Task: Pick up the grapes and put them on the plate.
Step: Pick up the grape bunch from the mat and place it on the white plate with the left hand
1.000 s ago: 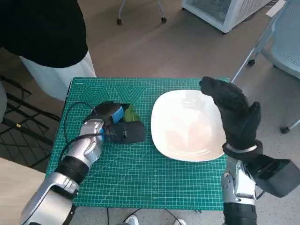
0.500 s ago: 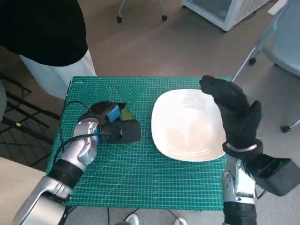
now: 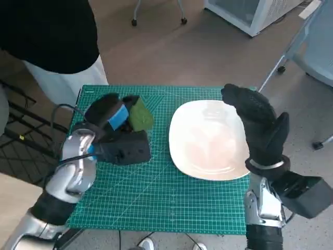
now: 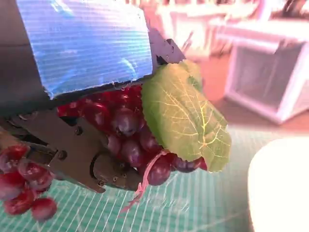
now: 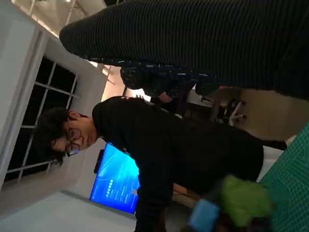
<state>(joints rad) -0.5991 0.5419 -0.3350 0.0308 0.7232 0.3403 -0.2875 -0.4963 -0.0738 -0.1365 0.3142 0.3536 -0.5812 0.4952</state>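
Note:
My left hand (image 3: 115, 135) grips a bunch of dark red grapes (image 4: 128, 130) with a green leaf (image 3: 139, 115), lifted above the left half of the green cutting mat (image 3: 156, 192). In the left wrist view the grapes sit under the blue-taped back (image 4: 87, 41), the leaf (image 4: 186, 116) beside them. The white plate (image 3: 208, 139) lies on the mat's right half, with nothing on it. My gloved right hand (image 3: 257, 127) is raised over the plate's right edge, fingers spread and holding nothing. The right wrist view shows the leaf (image 5: 241, 197) and blue tape from afar.
A person in a black top and white trousers (image 3: 57, 47) stands at the table's far left corner and appears in the right wrist view (image 5: 159, 145). A white cabinet (image 3: 250, 13) and a chair (image 3: 312, 47) stand on the floor beyond.
My left hand has lifted with the grapes and leaf, rising off the mat and shifting slightly left. The right hand has stayed still.

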